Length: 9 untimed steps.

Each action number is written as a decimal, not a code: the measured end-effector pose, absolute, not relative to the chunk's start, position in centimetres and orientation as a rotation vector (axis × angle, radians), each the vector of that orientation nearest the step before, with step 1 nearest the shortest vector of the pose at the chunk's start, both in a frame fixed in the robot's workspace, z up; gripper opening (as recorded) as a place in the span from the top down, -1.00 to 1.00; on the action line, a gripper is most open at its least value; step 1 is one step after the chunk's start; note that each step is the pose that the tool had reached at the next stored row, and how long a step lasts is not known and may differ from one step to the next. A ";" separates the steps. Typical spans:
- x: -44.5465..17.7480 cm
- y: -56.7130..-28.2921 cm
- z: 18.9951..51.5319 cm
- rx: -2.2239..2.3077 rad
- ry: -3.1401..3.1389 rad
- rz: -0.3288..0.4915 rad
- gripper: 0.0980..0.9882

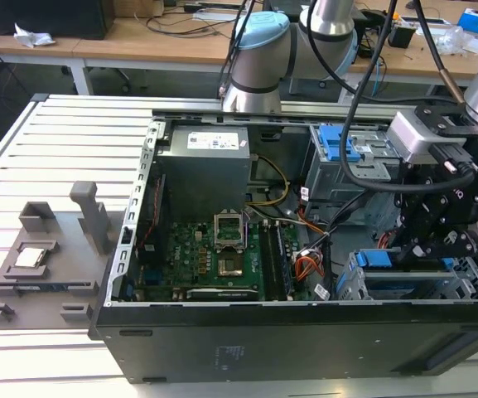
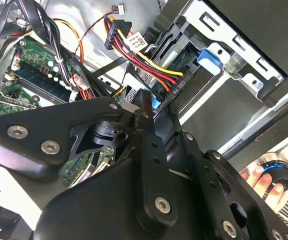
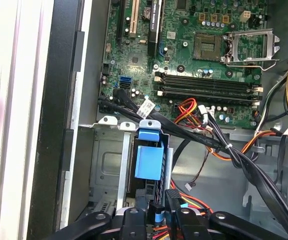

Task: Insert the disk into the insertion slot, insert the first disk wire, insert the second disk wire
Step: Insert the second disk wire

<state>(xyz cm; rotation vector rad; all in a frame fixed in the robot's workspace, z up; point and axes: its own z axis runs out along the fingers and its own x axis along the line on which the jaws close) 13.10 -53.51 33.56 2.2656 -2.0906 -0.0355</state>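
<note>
The disk, framed by its blue carrier [image 1: 379, 259] [image 3: 148, 161], sits inside the insertion slot [image 1: 350, 286] [image 3: 109, 167], the grey metal bay in the case's near corner at the exterior view's right. My gripper [image 1: 421, 249] [image 3: 156, 212] [image 2: 144, 100] hangs at the disk's open end, part open around a small black disk wire connector with a blue part. Right beside it a black connector [image 2: 176, 86] [image 3: 173, 199] with yellow, red and black wires lies against the disk's edge. The blue carrier tab [image 2: 211, 57] shows just past that connector.
The open case holds a green motherboard [image 1: 214, 257], a grey power supply [image 1: 205, 170] and a taller grey cage with a blue clip [image 1: 338, 145]. Loose cable bundles [image 3: 218, 145] cross beside the bay. A grey fixture [image 1: 40, 265] lies outside the case. A person's hand [image 2: 263, 180] holds a knob.
</note>
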 end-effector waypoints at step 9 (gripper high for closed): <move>13.1 -53.1 33.8 2.255 -2.082 -0.015 0.62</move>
